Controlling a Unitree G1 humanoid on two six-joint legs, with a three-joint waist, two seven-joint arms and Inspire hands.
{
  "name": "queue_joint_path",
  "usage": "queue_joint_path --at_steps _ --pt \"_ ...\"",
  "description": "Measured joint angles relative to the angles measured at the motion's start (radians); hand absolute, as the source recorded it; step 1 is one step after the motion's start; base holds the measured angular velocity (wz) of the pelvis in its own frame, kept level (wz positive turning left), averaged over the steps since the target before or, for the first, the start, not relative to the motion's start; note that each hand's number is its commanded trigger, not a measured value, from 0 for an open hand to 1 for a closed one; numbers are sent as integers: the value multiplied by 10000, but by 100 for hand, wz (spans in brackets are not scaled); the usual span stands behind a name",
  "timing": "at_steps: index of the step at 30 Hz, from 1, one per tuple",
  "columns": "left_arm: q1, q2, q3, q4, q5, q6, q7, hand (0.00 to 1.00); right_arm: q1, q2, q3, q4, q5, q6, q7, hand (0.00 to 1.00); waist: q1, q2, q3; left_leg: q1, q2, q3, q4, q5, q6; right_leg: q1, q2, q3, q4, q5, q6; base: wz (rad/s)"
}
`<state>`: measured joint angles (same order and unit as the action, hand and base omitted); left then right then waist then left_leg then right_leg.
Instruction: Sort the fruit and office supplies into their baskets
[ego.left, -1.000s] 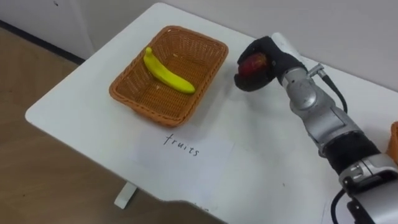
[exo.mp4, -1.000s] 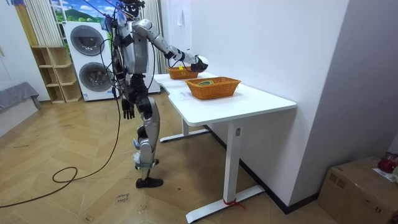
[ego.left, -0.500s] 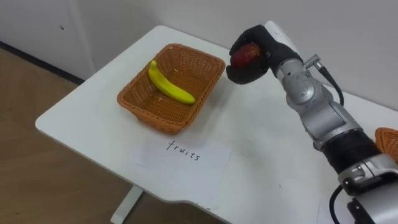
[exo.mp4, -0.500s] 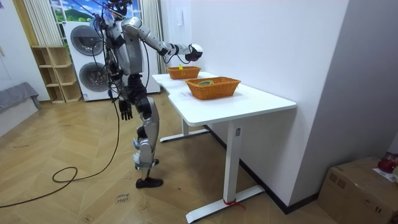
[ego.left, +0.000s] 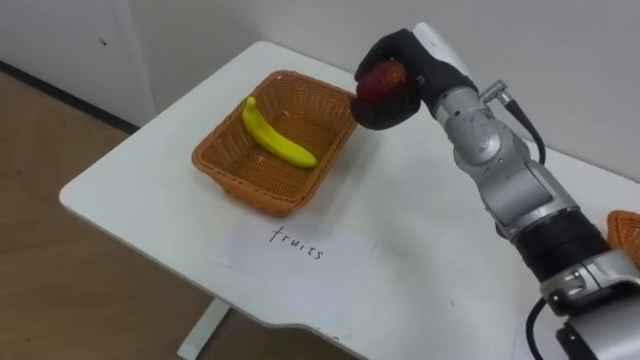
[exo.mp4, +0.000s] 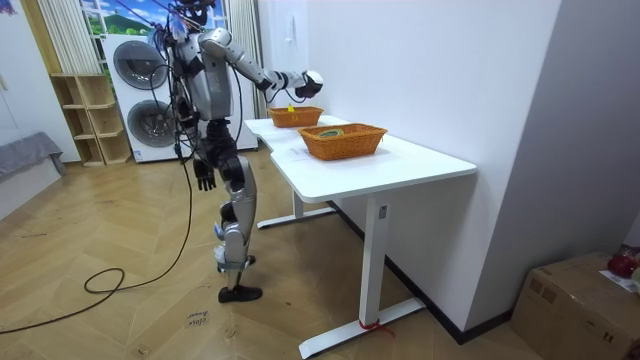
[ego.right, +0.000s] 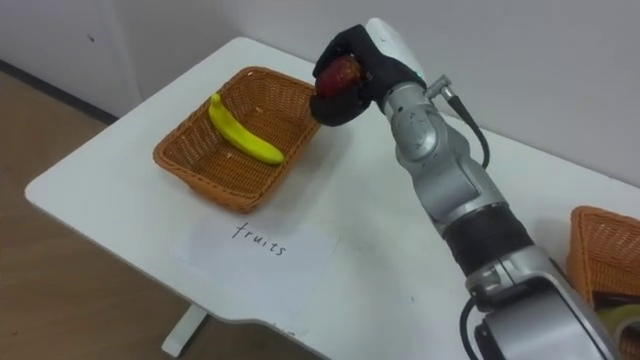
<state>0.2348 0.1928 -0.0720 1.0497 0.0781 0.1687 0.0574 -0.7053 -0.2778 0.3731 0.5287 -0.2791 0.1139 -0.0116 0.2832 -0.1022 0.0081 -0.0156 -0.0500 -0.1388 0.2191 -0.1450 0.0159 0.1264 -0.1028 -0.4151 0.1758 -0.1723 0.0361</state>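
Banana (ego.left: 277, 137) in fruit basket (ego.left: 225, 164) — alone

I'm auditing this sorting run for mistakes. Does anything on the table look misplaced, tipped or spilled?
Nothing stands out. The banana lies inside the upright basket, behind the paper label on the table. The right hand holds a red apple in the air near the basket's right rim. The left hand hangs by the robot's side.

Second basket (ego.right: 605, 248) cut off at edge, red fruit (ego.left: 380, 78) half-hidden — inside right hand (ego.left: 422, 68)
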Motion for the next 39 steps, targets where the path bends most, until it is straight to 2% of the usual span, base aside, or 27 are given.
queue_joint_path --at_steps 2,7,11,19,39 --pt "39 32 1 0 4 20 -2 0 66 24 0 -69 2 161 28 100 2 -9 -6 79 -1 -1 -70 1 0 64 5 -10 -49 2 1 0" --pt "113 40 13 -24 42 54 -4 0 238 65 0 -387 -26 289 26 100 52 11 4 138 2 -24 -131 -16 14 143 4 -110 -53 -1 10 2" --pt "267 41 36 -188 46 94 -34 0 238 72 -1 -437 -55 302 -5 100 226 65 41 180 -3 -51 -153 -30 20 190 -2 -162 -52 -5 16 1" --pt "407 38 120 -229 441 227 -46 0 238 154 0 -446 -41 303 -9 100 302 60 33 117 -33 -159 -114 -27 20 202 -4 -245 -55 -15 32 4" --pt "385 9 208 -576 458 236 -343 0 510 232 0 -443 448 299 -320 100 695 71 29 204 -90 -297 9 -37 30 379 -35 -358 -44 -24 47 1"
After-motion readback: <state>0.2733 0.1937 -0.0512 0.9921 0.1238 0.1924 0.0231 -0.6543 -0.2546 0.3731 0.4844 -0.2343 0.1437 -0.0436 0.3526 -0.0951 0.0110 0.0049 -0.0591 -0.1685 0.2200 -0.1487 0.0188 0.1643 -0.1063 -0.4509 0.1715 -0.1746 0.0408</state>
